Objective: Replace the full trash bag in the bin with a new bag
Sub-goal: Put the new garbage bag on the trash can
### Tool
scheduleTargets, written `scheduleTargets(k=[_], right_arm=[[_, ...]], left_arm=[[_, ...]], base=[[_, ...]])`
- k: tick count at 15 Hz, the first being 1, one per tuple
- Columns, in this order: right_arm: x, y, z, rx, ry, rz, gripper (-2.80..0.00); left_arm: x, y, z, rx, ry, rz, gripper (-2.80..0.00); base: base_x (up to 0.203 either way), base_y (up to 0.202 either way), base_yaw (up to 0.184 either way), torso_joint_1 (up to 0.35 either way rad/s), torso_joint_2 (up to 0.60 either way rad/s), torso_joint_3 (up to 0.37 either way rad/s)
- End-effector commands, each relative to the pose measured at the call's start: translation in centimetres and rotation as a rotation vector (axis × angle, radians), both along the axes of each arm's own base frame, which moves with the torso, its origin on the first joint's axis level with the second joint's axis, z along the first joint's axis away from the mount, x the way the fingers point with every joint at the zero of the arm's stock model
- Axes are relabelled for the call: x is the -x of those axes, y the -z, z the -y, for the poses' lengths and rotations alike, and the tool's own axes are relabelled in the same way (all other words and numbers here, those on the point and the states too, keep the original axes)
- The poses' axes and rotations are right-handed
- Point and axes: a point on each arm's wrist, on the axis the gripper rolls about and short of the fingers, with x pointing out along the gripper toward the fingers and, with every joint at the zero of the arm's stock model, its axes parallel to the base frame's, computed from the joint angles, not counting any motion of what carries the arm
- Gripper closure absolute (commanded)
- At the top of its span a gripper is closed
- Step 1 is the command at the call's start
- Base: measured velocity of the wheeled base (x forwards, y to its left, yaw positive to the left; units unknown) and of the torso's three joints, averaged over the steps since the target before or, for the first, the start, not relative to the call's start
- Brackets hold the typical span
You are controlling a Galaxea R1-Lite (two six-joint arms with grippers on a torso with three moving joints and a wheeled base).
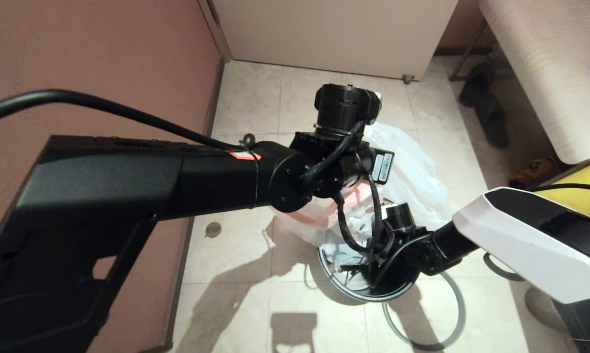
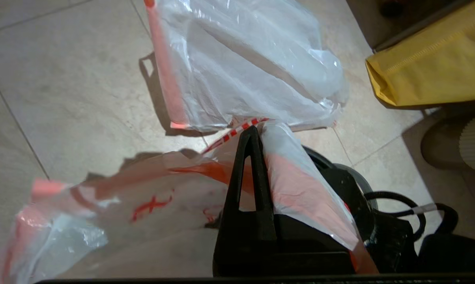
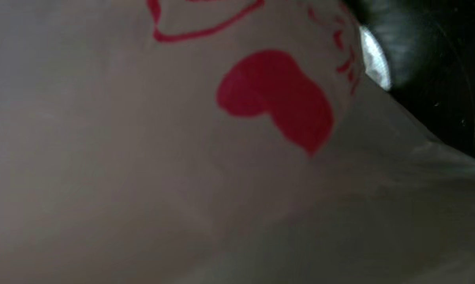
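Lining step: left pincer (image 2: 250,136) clamped on new bag's (image 2: 300,185) hem above bin (image 1: 373,294), frame centre. Right pincer closed, down inside the bin against the bag. Part of new bag (image 2: 245,63) over floor behind. Next: spread hem over rim, fit hoop (image 1: 452,314).

We see the bin (image 1: 368,289) on the floor (image 1: 246,103) ahead of us, the new bag (image 1: 319,220) draped over its far-left edge and reaching inside. Part of the new bag (image 1: 412,171) spreads over the floor just behind the bin. The hoop (image 1: 459,314) lies on the floor, at the bin's near right. A fabric bag (image 1: 589,191) sits further right.
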Motion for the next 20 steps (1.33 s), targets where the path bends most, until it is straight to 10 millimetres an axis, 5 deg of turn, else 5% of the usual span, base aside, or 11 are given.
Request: scheduleTargets(k=[1, 4, 7, 9, 11, 13, 14, 16, 20], right_arm=[[-0.5, 0.6, 0.6, 0.004, 0.024, -0.005, 0.00], [1.7, -5.3, 2.1, -0.117, 0.109, 0.005, 0.00], [3.4, -8.3, 4.2, -0.178, 0.157, -0.054, 0.00], [1.4, -6.8, 4.8, -0.183, 0.148, -0.141, 0.00], [0.8, -3.6, 5.0, -0.154, 0.161, -0.267, 0.00], [3.2, -2.8, 5.8, -0.139, 0.171, -0.359, 0.00], [5.2, -3.6, 6.5, -0.146, 0.171, -0.377, 0.00], [10.1, -8.0, 8.4, -0.196, 0.164, -0.320, 0.00], [18.7, -12.6, 11.2, -0.328, 0.162, -0.241, 0.00]], left_arm=[[1.0, 0.5, 0.7, 0.003, 0.027, -0.030, 0.00], [2.6, 0.0, 0.0, -0.033, 0.079, -0.094, 0.00], [-1.4, 2.5, -0.7, -0.040, 0.114, -0.153, 0.00], [-6.9, 7.7, -2.0, -0.097, 0.149, -0.199, 0.00], [-8.0, 10.4, -2.4, -0.103, 0.125, -0.243, 0.00], [-4.6, 9.0, -1.1, -0.083, 0.112, -0.231, 0.00], [-1.8, 6.4, -0.9, -0.054, 0.103, -0.191, 0.00], [2.1, 2.1, -1.4, 0.020, 0.086, -0.119, 0.00], [9.4, 2.8, 0.9, 0.032, 0.147, -0.160, 0.00]], base=[[0.000, 0.000, 0.000, 0.000, 0.00, 0.000], [0.000, 0.000, 0.000, 0.000, 0.00, 0.000], [0.000, 0.000, 0.000, 0.000, 0.00, 0.000], [0.000, 0.000, 0.000, 0.000, 0.00, 0.000], [0.000, 0.000, 0.000, 0.000, 0.00, 0.000], [0.000, 0.000, 0.000, 0.000, 0.00, 0.000], [0.000, 0.000, 0.000, 0.000, 0.00, 0.000], [0.000, 0.000, 0.000, 0.000, 0.00, 0.000], [0.000, 0.000, 0.000, 0.000, 0.00, 0.000]])
